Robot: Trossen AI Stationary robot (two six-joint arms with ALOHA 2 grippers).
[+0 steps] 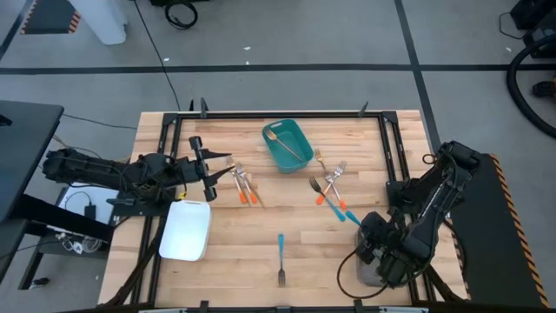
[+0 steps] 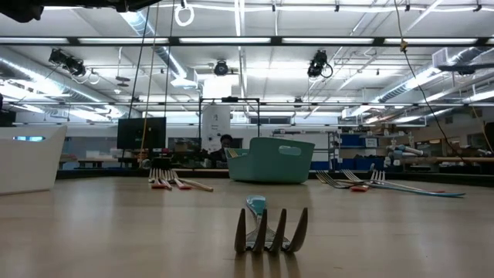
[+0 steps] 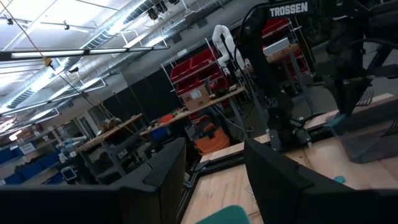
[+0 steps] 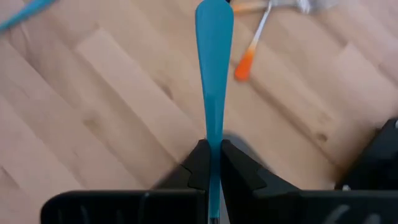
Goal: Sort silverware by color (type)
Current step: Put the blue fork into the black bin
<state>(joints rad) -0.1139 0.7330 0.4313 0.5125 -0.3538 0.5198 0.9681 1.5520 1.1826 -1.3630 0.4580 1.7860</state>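
Observation:
My right gripper [image 1: 367,228] [image 4: 213,155] is over the table's right near part, shut on a blue-handled utensil [image 4: 214,68]. More silverware lies on the wood. Orange-handled forks [image 1: 246,187] are left of centre. A mixed cluster of gold, orange and blue pieces [image 1: 330,187] lies right of centre. One blue-handled fork [image 1: 281,256] [image 2: 270,228] lies near the front edge. A gold piece [image 1: 291,149] lies in the teal bin [image 1: 280,156]. My left gripper [image 1: 208,169] [image 3: 214,186] hangs open at the left, above the white tray [image 1: 185,230], touching nothing. My right gripper pinches the blue utensil's handle at its narrow end [image 4: 213,140] between its two fingers. The fingers slant down from the table's right near side and lie along the handle. The wide free end [image 4: 214,25] sticks out ahead of the fingertips; the gripper hides the utensil's head.
A grey tray [image 1: 372,274] sits at the near right, partly under my right arm. The teal bin [image 2: 272,160] stands at the far middle and the white tray [image 2: 27,158] at the near left. An orange-handled fork [image 4: 249,56] lies just beyond the held handle.

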